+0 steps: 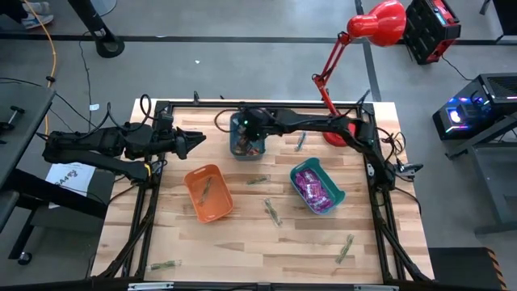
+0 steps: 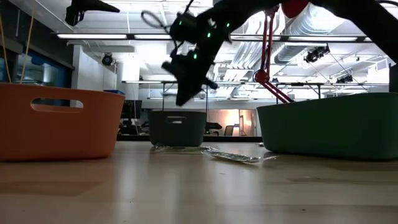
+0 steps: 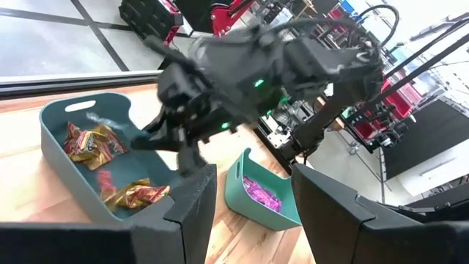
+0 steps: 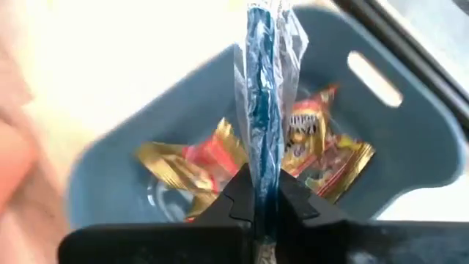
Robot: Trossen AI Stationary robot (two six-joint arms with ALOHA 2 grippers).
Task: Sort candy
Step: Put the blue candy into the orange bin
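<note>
Right tool (image 4: 258, 202) pinches stick candy (image 4: 262, 95) by end, long axis straight out over blue bin (image 4: 381, 147); left tool (image 3: 249, 198) part open.

orange-yellow wrapped candies (image 4: 322, 158) lie heaped in the blue bin (image 1: 235, 145), and shiny purple packets (image 1: 311, 187) fill the teal bin (image 1: 338, 194). one thin greenish stick (image 1: 207, 188) lies in the orange bin (image 1: 194, 206), with more sticks (image 1: 273, 212) scattered flat on the wooden table (image 1: 242, 250). a blue-green stick in clear wrap (image 4: 262, 110) sticks out sideways, pinched over the blue bin.
</note>
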